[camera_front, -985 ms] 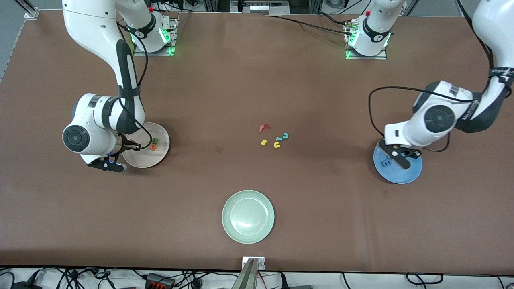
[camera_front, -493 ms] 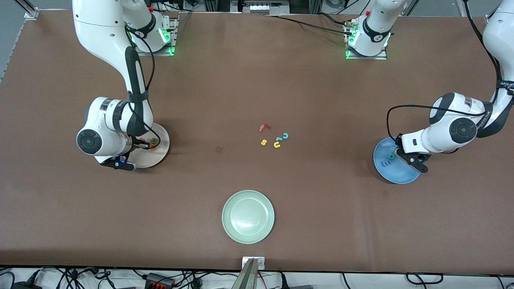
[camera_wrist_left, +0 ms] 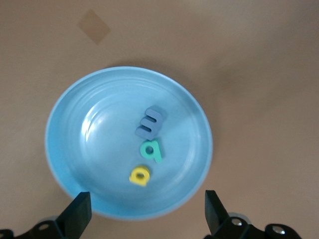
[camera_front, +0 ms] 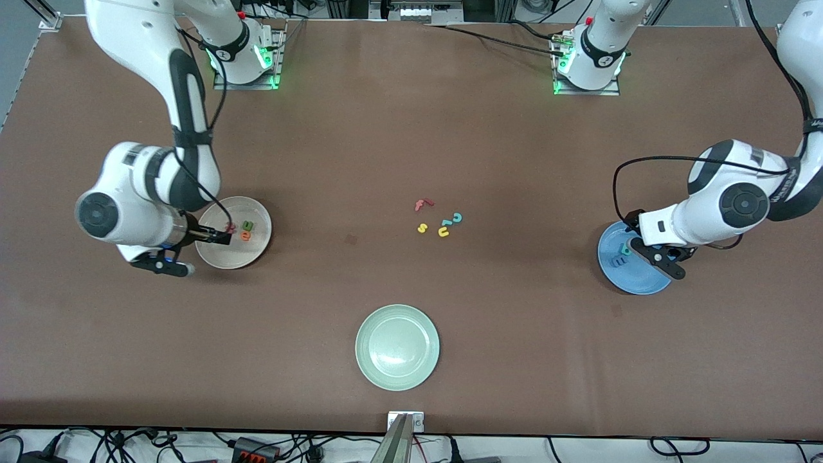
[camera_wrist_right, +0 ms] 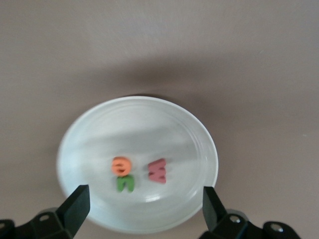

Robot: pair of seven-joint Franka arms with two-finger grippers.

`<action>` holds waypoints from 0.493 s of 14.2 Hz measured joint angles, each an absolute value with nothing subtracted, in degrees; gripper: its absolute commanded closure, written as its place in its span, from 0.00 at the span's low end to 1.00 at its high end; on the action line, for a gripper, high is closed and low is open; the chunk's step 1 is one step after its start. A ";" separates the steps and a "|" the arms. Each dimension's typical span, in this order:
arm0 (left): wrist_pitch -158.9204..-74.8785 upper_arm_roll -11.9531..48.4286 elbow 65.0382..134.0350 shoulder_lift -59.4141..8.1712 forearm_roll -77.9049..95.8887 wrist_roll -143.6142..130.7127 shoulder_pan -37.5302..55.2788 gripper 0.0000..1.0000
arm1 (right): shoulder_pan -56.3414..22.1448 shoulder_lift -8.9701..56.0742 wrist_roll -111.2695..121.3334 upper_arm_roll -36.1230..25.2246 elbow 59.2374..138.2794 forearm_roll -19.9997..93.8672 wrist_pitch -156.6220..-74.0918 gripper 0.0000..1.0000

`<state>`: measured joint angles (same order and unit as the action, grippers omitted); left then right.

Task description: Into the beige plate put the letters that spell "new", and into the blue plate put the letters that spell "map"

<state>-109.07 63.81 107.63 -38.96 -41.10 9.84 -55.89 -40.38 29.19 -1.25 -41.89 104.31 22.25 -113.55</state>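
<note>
The beige plate (camera_front: 252, 256) (camera_wrist_right: 139, 124) lies toward the right arm's end of the table. In it lie the green n (camera_front: 247, 226) (camera_wrist_right: 124, 183), the orange e (camera_front: 245, 235) (camera_wrist_right: 121, 166) and the pinkish-red w (camera_wrist_right: 157, 171). My right gripper (camera_front: 220, 236) (camera_wrist_right: 144, 209) hangs open over that plate's edge, holding nothing. The blue plate (camera_front: 643, 283) (camera_wrist_left: 94, 134) lies toward the left arm's end. It holds the blue m (camera_front: 618, 262) (camera_wrist_left: 150, 123), the teal p (camera_front: 624, 248) (camera_wrist_left: 151, 150) and the yellow a (camera_wrist_left: 139, 176). My left gripper (camera_wrist_left: 144, 214) stands open and empty over this plate.
A pale green plate (camera_front: 397, 379) sits near the front camera at mid-table. Several loose letters lie in a cluster at the table's centre: a red f (camera_front: 422, 204), a yellow s (camera_front: 422, 227), a yellow u (camera_front: 443, 231) and a teal c (camera_front: 457, 218).
Both grippers have gone from shut to open over their plates. The right hand swung in over the beige plate, then drew back toward its edge. The left hand shifted toward its arm's end.
</note>
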 measured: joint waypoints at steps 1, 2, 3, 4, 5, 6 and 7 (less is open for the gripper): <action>-105.16 65.78 105.28 -38.59 -40.29 7.94 -55.87 0.00 | -40.36 27.74 -1.23 -42.61 102.52 22.24 -110.21 0.00; -101.68 67.64 102.95 -38.37 -39.69 5.94 -55.85 0.00 | -40.29 26.72 -1.23 -43.34 100.06 22.24 -106.32 0.00; -98.60 69.54 100.69 -38.27 -39.06 3.88 -55.78 0.00 | -40.04 26.14 -1.23 -43.94 97.17 22.23 -102.69 0.00; -95.52 71.20 98.54 -38.18 -38.74 1.58 -55.42 0.00 | -39.64 25.85 -1.22 -44.36 94.42 22.23 -99.88 0.00; -91.98 72.59 96.19 -38.10 -38.39 -0.77 -54.59 0.00 | -39.17 25.77 -1.18 -44.59 92.14 22.23 -97.94 0.00; -88.29 73.65 93.53 -38.04 -37.94 -3.09 -53.12 0.00 | -38.76 25.79 -1.17 -44.67 90.71 22.23 -96.97 0.00; -84.42 74.18 89.99 -37.96 -37.08 -5.28 -50.70 0.00 | -38.42 25.82 -1.16 -44.65 90.09 22.24 -96.72 0.00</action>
<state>-84.42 74.18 89.99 -37.96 -37.08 -5.28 -50.70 -38.42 25.82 -1.16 -44.65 90.09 22.24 -96.72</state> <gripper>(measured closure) 0.000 0.000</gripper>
